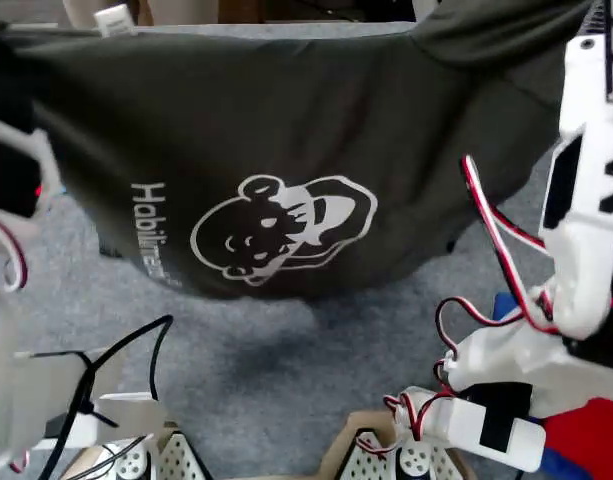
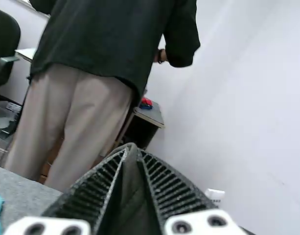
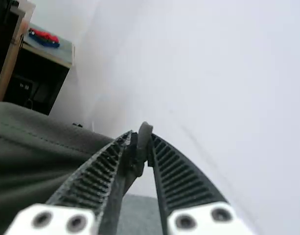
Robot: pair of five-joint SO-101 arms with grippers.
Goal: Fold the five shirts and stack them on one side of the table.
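Note:
A dark olive shirt [image 1: 286, 120] with a white cartoon face print [image 1: 283, 226] hangs spread wide above the grey table [image 1: 286, 350]. It is held up at both top corners and its lower hem sags toward the table. My left gripper [image 2: 132, 149] is shut on a fold of the shirt's cloth [image 2: 130, 196]. My right gripper [image 3: 140, 134] is shut on the other edge, with dark fabric [image 3: 32, 147] bunched between its fingers. In the high view the left arm [image 1: 16, 170] stands at the left edge and the right arm [image 1: 586, 150] at the right.
Something red [image 1: 586, 430] and blue [image 1: 506, 300] lies under the right arm's base. Red and white cables [image 1: 496, 230] loop off that arm, and a black cable [image 1: 136, 345] runs by the left base. Bare grey table lies in front of the shirt.

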